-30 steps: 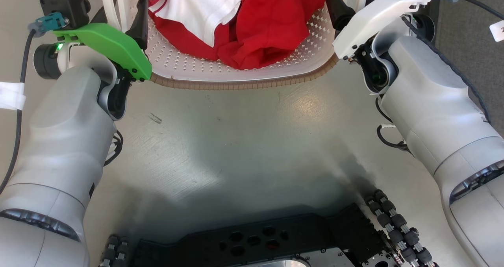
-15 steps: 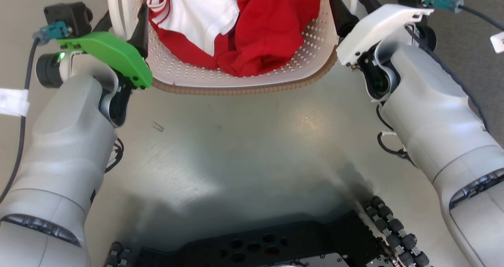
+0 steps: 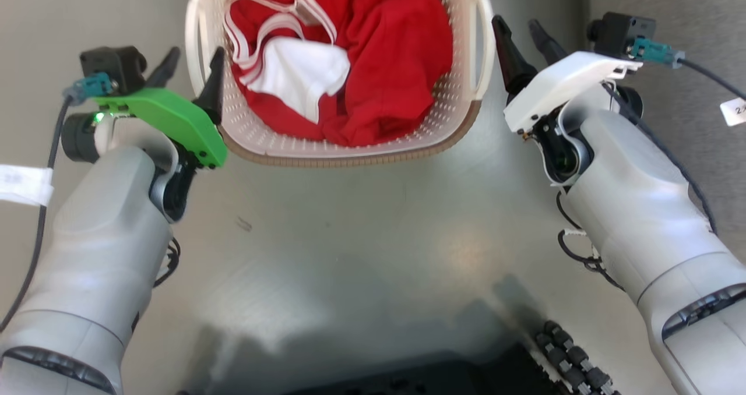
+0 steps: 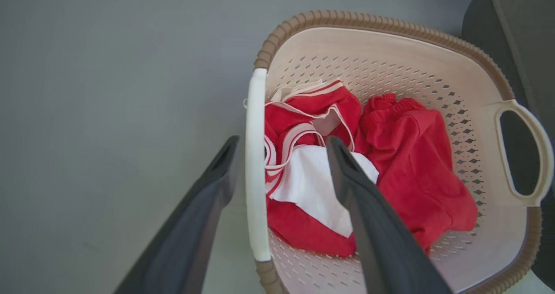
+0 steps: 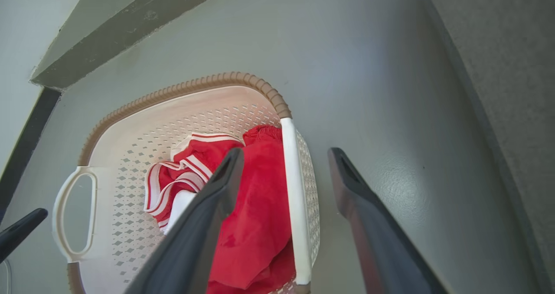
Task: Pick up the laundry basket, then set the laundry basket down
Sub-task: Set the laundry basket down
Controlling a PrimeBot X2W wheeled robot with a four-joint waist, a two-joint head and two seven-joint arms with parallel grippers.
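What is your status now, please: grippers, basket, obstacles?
Left gripper open, jaws astride left handle. Right gripper open, clear of right handle. Laundry basket upright, red clothes inside. No obstacle seen.

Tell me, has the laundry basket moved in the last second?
No. Against the floor scuff mark, the laundry basket has stayed in place; the camera shifted.

The laundry basket (image 3: 434,124) rests on the glossy grey floor (image 3: 349,237).
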